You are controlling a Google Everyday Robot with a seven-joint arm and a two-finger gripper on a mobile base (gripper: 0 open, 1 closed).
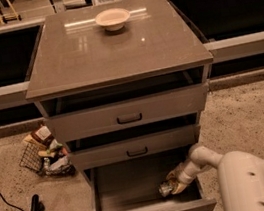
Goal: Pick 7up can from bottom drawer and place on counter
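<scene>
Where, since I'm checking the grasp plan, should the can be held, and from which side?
Probably across the round side wall of the can, from above and the right: it seems to lie tilted at the front right of the bottom drawer, which is open upward there. The gripper is at it from that side.
</scene>
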